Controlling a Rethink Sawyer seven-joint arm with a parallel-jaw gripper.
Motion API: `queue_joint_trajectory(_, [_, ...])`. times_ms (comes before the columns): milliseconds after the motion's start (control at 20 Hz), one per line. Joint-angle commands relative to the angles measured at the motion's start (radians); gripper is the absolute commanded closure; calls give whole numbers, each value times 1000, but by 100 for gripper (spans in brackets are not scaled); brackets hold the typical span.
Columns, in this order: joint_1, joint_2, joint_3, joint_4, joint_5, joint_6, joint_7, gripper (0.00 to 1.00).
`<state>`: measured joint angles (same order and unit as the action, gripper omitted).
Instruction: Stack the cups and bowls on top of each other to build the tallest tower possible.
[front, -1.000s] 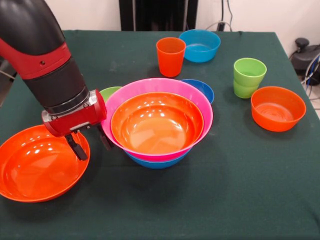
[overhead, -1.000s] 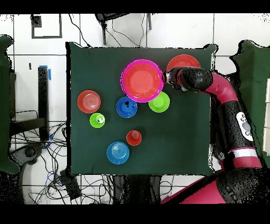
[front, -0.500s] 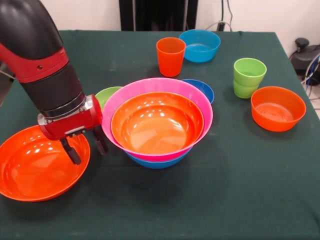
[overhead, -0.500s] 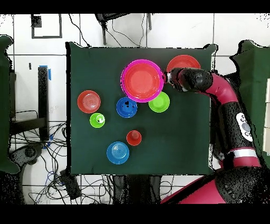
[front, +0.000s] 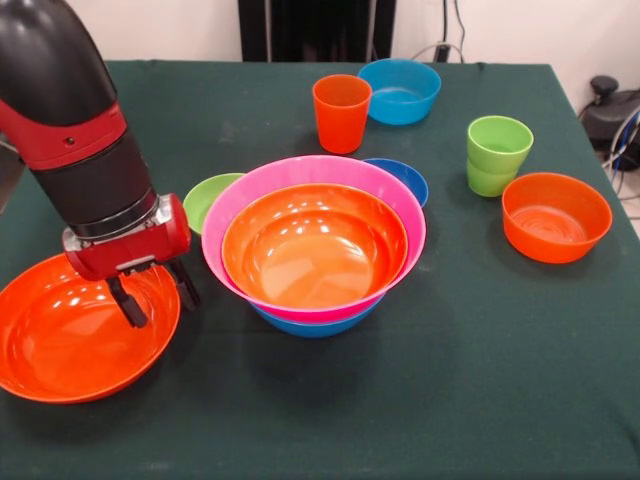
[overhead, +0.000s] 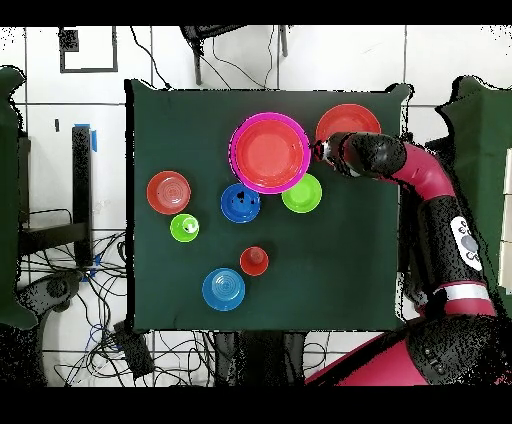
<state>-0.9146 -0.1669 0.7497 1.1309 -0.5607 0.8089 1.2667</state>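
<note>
In the front view the red and black arm comes down at the left, and its pincer hangs with its two dark fingers spread wide and holding nothing, straddling the far-right rim of a large orange bowl that sits alone on the green worktop. Just right of it stands the tower: an orange bowl nested in a pink bowl, with a blue bowl showing beneath them. A small lime green bowl peeks out behind the tower's left side and a dark blue bowl behind its right. Farther back stand an orange cup and, just beside it, a light blue bowl. To the right, two lime green cups sit one inside the other, near a smaller orange bowl. In the overhead view the arm reaches in from the right, its pincer sitting between the tower and the lone large orange bowl; the fingers are too small here to judge. The lime green bowl and the dark blue bowl lie just below the tower, the smaller orange bowl and green cups to the left, and the orange cup and light blue bowl lower down.
</note>
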Motion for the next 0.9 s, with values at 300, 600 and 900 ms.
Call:
queue_joint_trajectory(300, [39, 36, -59, -39, -96, -85, -130, 0])
queue_joint_trajectory(600, [24, 38, -38, -21, -68, -110, -117, 0])
queue_joint_trajectory(900, [18, 46, -23, -17, -60, -97, -159, 0])
